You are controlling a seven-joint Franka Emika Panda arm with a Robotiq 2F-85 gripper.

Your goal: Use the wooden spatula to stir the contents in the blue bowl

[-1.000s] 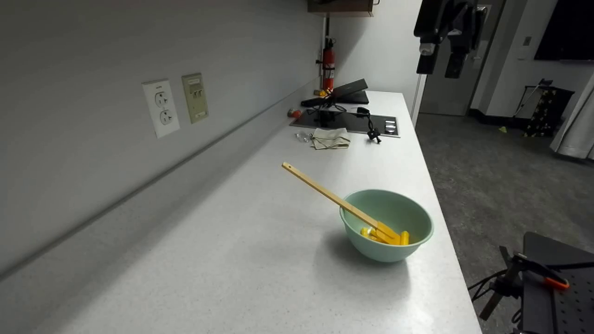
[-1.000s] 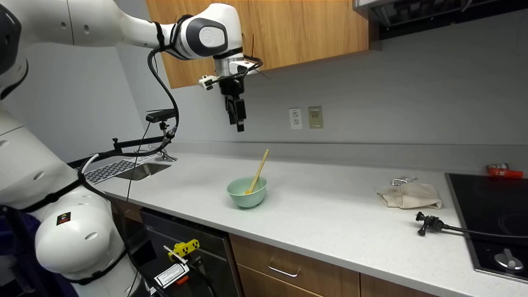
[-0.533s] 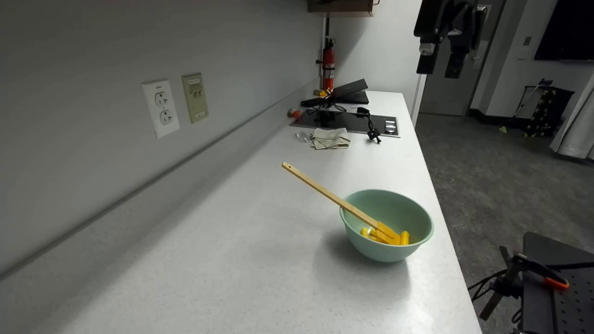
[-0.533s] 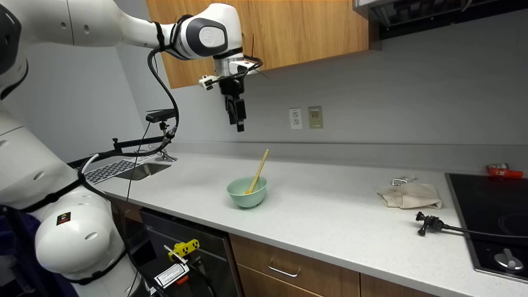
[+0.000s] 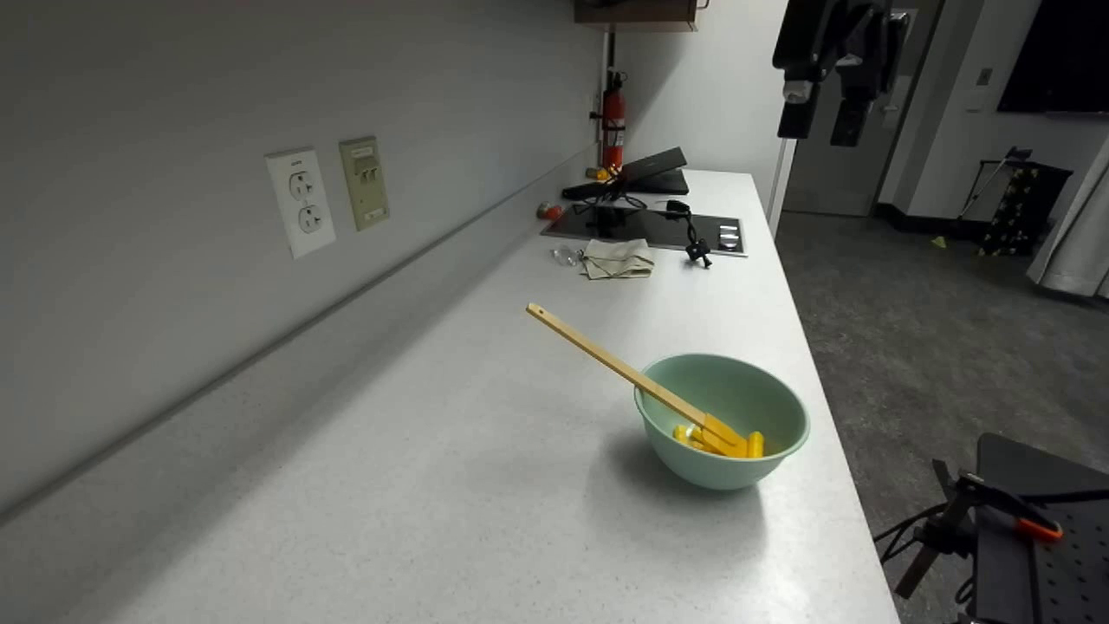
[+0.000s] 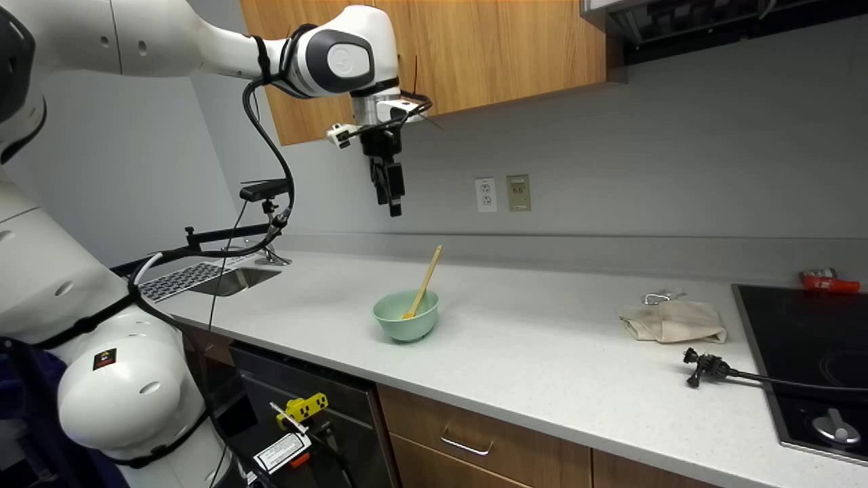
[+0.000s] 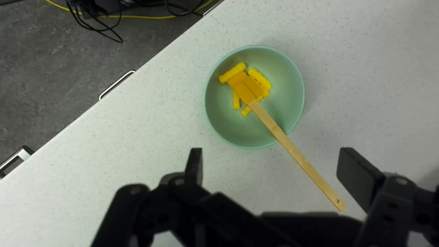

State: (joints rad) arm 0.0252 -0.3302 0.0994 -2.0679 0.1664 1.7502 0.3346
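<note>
- Wooden spatula (image 7: 292, 150): sits in the teal mixing bowl (image 7: 286, 85), handle crossing the rim and slanting up toward the wall side.
- Yellow-orange blade (image 7: 244, 90): down inside, on and among the yellow stick-shaped bits (image 7: 259, 78), some partly covered.
- Bowl upright on the white speckled countertop (image 6: 542, 352).
- Gripper (image 5: 821, 126): fingers (image 7: 358, 178) spread wide, tips well apart, holding nothing; hangs high over the countertop, touching neither bowl nor spatula.
- Wrist view: holed handle end shows between the fingers, but well below them.
- Edges: bowl nearer the countertop's front edge than the back wall (image 6: 678, 169).
- Room: broad stretch of countertop between bowl and folded beige cloth (image 6: 678, 322), another on the wall side.
- Past the cloth: black cooktop (image 6: 814, 339), black flexible mount (image 6: 708, 366) with its stem over it.
- Opposite end: sink (image 6: 237, 280).
- White robot arm (image 6: 224, 54) reaches in from the sink side, wood upper cabinet (image 6: 502, 47) behind.
- Wall: white outlet (image 6: 485, 194) beside tan wall plate (image 6: 519, 193).
- In an exterior view: red fire extinguisher (image 5: 613, 126) at far end, dark grey floor (image 5: 866, 303) beyond the front edge.
</note>
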